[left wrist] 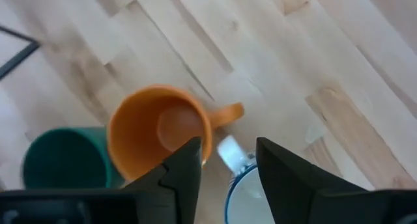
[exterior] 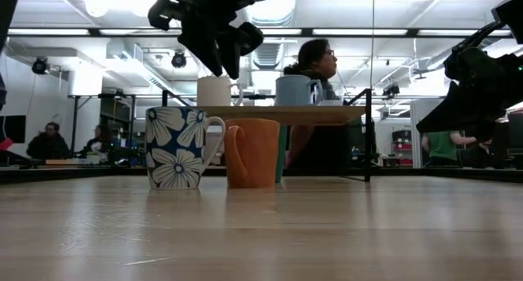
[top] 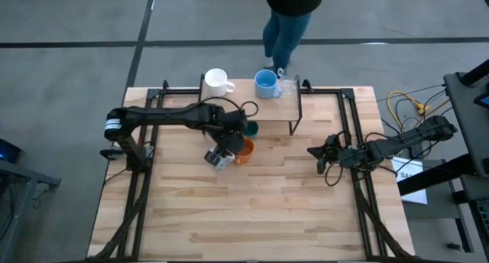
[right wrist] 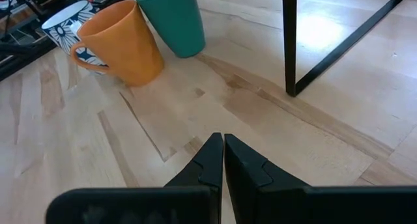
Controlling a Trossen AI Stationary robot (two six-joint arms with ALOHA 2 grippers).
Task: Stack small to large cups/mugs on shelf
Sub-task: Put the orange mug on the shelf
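Note:
A white mug with a dark blue flower pattern [exterior: 176, 148], an orange mug [exterior: 253, 153] and a dark green cup [top: 250, 129] stand upright on the table, close together in front of the shelf [top: 252, 102]. On the shelf's wooden top stand a white mug [top: 216, 81], a light blue mug [top: 266, 83] and a clear glass [top: 287, 86]. My left gripper [left wrist: 228, 165] hangs open above the patterned mug [left wrist: 251, 191] and the orange mug [left wrist: 159, 129], pointing steeply down and touching neither. My right gripper [right wrist: 223, 152] is shut with nothing in it, low over the table's right part.
Only bare table lies between my right gripper and the mugs. A person [top: 286, 18] stands just beyond the table's far edge. Cables [top: 412, 106] lie off the table's right side. Bare wood fills the near half of the table [top: 252, 217].

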